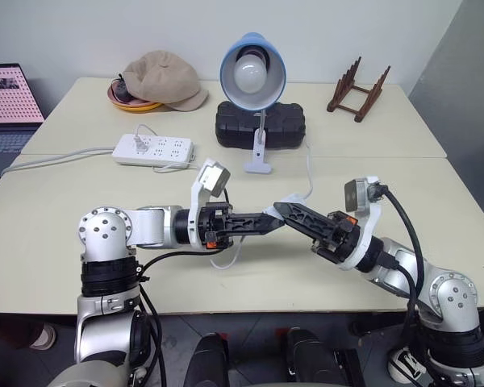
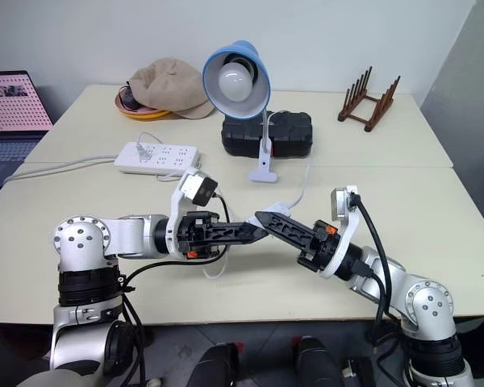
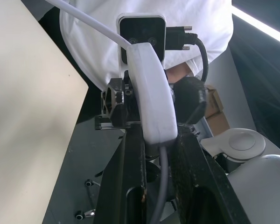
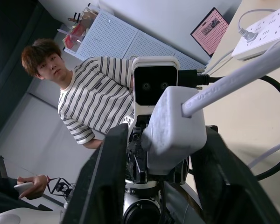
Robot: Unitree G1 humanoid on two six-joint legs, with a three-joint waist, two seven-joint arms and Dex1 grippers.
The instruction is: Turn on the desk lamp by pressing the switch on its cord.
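Now we saw the switch (image 3: 151, 88) above the table (image 1: 56, 234), clamped between the closed left gripper (image 1: 268, 221) fingers, the right gripper (image 1: 281, 210) fingers closing around it, the cord (image 1: 310, 179) running toward the unlit desk lamp (image 1: 252, 76).

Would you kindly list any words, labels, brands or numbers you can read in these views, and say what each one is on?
No text can be read anywhere.
Laptop screen: pink pattern with a small dark header, too small to read.
Power strip: any markings too small to read.
Switch: plain white, no marking visible.
Desk lamp: no label visible.
Black case: no brand visible.
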